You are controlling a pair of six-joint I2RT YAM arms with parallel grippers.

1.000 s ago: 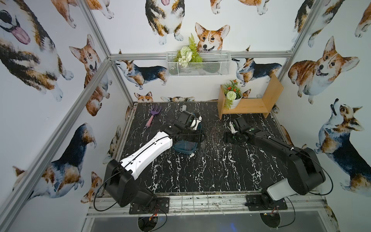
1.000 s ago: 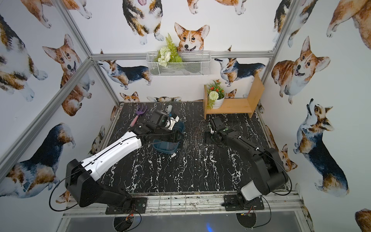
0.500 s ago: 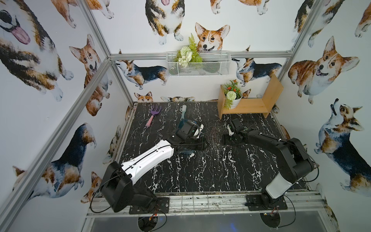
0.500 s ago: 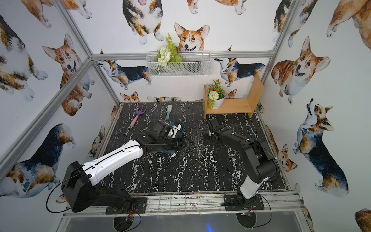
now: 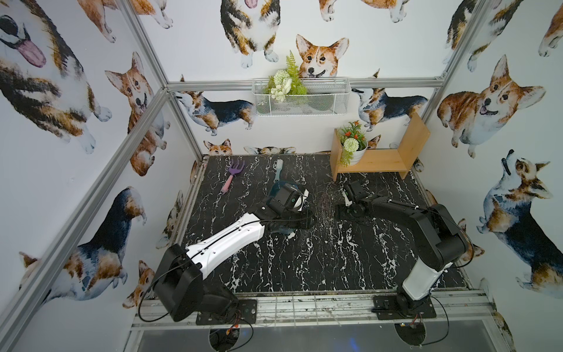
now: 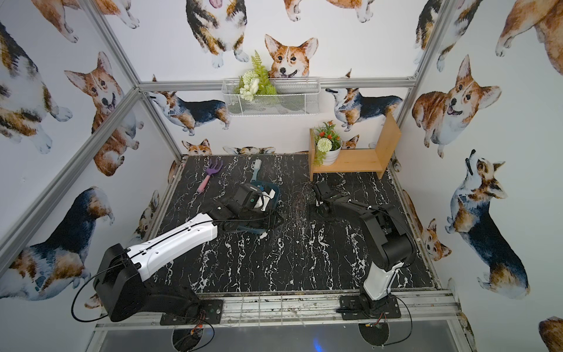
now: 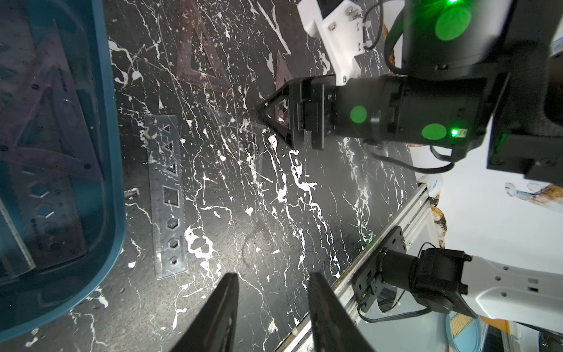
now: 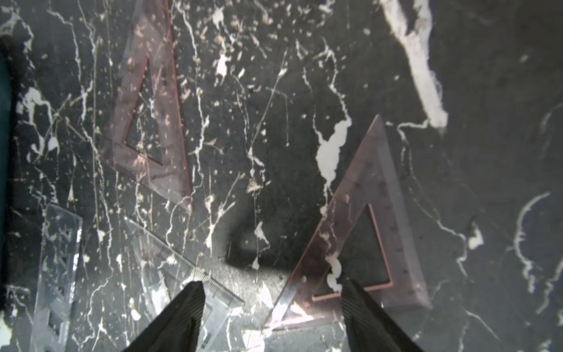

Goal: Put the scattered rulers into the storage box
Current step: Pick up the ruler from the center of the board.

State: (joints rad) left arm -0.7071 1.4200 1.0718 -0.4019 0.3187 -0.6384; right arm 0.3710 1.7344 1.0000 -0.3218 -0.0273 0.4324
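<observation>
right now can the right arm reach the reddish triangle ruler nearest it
Probably yes: the right end effector is open just above the reddish triangle ruler, with nothing covering it. Flat on the table, it may be hard to pinch.

4 rulers [image 7: 166, 195] (see-through) outside teal box [image 7: 115, 170]

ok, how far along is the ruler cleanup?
Partway. Done: several rulers already lie in the storage box. In hand: nothing. The left end effector and right end effector are open, the right poised over the corner of a tinted set square. Remaining outside: that one, a second tinted set square, a clear set square, and a clear stencil ruler beside the box.
</observation>
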